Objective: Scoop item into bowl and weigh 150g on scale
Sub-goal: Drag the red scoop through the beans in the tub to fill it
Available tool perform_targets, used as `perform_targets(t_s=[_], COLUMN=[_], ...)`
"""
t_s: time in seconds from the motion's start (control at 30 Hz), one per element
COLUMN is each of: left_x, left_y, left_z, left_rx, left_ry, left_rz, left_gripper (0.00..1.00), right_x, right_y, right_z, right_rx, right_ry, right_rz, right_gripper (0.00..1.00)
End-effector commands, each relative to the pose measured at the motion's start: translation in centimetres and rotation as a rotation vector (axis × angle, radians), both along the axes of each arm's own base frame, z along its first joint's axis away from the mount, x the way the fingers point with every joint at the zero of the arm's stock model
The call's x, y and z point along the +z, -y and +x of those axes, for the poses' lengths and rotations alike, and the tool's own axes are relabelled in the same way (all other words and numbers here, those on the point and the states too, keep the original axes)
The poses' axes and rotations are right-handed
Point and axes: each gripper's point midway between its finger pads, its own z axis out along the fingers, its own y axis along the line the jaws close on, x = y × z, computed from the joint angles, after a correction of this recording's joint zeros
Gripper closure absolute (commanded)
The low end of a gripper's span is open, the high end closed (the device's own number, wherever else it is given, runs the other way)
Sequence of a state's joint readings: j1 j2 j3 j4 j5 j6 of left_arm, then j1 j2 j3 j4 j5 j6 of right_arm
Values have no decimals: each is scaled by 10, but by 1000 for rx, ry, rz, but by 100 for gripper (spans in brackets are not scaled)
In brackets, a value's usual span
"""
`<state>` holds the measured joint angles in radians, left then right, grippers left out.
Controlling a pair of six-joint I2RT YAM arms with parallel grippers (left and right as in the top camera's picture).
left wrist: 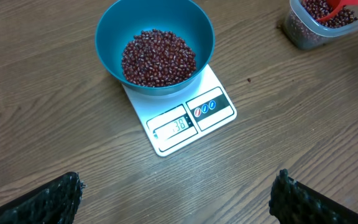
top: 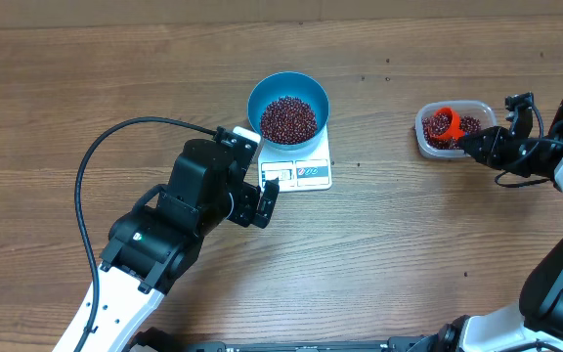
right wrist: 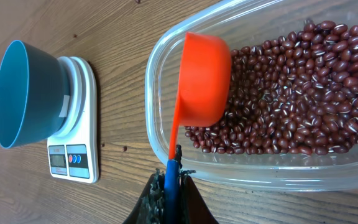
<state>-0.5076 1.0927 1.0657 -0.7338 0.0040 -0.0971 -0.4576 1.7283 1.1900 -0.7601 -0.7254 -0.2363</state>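
The left claw (left wrist: 179, 208) stands with its two black fingers (left wrist: 55, 202) spread as wide as they go, nothing between them and nothing touched. In the overhead view it hangs over the wooden table (top: 66, 78) at about 7 o'clock from the scale (top: 306, 173), close to the scale's front corner, and it faces the scale.

The right claw (right wrist: 169, 190) is pressed together on the thin handle of the orange scoop (right wrist: 204, 78), at the end where the handle turns blue. The scoop's cup reaches into the clear plastic tub (right wrist: 260, 177), at the tub's 9 o'clock end in the right wrist view, lying on the beans there (right wrist: 291, 106). I cannot tell whether the cup carries any beans.

The blue bowl (left wrist: 114, 31) sits on the scale, over its 12 o'clock end as seen from above, leaving the display and label panels uncovered at 6 o'clock. A heap of red-brown beans (left wrist: 158, 57) fills the bottom of the bowl. The display shows digits, too blurred to read with certainty.

From above, the tub lies at 3 o'clock from the scale, well apart from it.
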Motion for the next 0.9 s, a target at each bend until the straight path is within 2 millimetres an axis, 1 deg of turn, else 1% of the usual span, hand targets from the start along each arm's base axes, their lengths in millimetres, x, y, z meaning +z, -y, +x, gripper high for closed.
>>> perform_targets(t_s=[0.0,0.7,0.87], left_x=[-3,-3,-3], left_y=[-3,-3,-4], left_z=[1,1,1], left_rx=[7,7,7], left_ry=[1,0,1], left_rz=[12,12,12], left_gripper=[0,1,0], right_x=[2,2,10], right_y=[1,1,3], right_z=[2,2,2], right_rx=[1,1,-3], right_ry=[10,11,41], right_rz=[5,5,58], right_gripper=[96,96,96])
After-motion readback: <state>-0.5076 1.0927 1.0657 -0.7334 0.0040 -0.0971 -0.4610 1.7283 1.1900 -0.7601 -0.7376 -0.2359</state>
